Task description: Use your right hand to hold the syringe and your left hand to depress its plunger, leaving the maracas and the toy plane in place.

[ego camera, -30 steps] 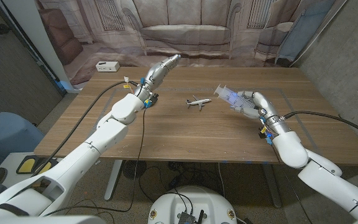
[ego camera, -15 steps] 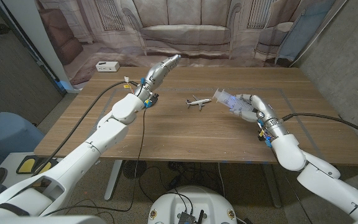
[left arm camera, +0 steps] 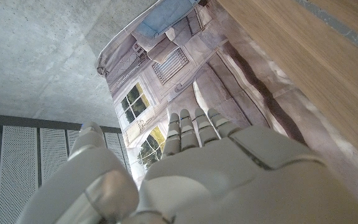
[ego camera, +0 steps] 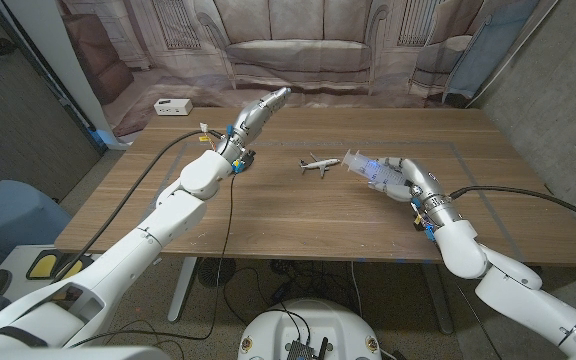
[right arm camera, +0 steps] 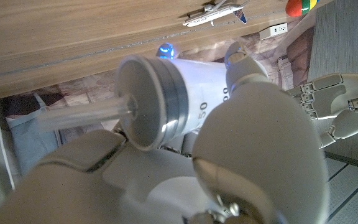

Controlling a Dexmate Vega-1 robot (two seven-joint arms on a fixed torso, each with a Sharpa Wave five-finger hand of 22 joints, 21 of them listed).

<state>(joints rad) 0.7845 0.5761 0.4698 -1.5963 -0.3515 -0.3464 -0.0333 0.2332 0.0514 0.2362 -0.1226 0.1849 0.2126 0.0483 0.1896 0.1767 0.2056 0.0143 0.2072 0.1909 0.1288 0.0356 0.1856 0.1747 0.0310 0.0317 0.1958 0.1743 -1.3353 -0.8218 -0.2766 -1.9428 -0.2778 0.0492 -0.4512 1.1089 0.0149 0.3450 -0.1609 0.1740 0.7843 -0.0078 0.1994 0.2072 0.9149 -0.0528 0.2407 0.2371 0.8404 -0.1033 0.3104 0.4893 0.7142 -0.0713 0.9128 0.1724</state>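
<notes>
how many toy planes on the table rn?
1. The toy plane sits near the table's middle, between the raised left hand and the right hand holding the syringe. It also appears in the right wrist view. No others visible.

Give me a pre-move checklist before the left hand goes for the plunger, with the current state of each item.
1. Syringe held by the right hand: ok, lifted above the table.
2. Plunger reachable: ok, its end points toward the toy plane in the head view.
3. Left hand free: ok, fingers extended, holding nothing.
4. Left hand near the plunger: not ok, it is far across the table.
5. Toy plane undisturbed: ok, on the table, apart from the syringe.
6. Maracas untouched: ok, away from both hands.
</notes>
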